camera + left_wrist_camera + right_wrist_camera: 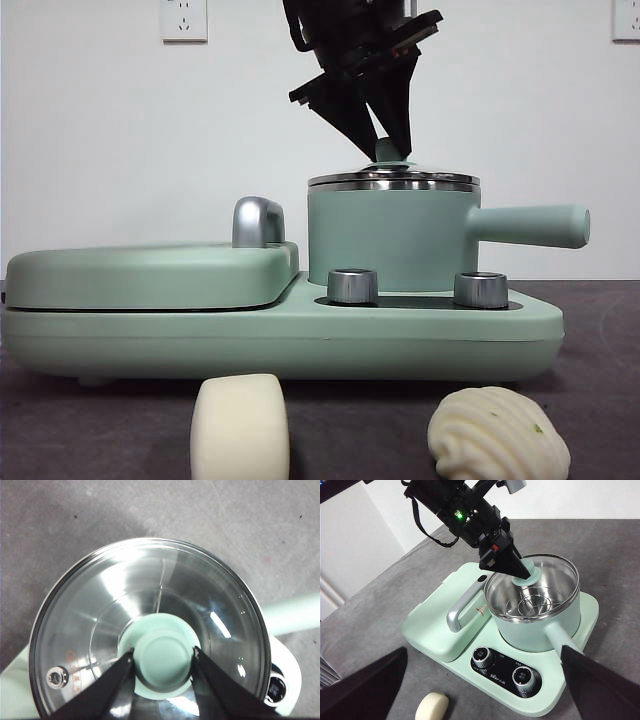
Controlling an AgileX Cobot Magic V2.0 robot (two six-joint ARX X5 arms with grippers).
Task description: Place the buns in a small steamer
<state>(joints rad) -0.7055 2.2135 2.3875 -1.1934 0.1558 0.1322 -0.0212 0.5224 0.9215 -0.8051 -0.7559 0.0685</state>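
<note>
The left gripper (388, 150) pinches the green knob (163, 659) of the glass lid (150, 580), seated on the small steamer (390, 240) — it must come off first. Both buns wait on the near table — the smooth bun (240, 428) left, the swirled bun (497, 435) right. The right gripper (485, 690) hovers well away from them, jaws spread.

Black wedge-shaped tool (392, 140), green LED
</note>
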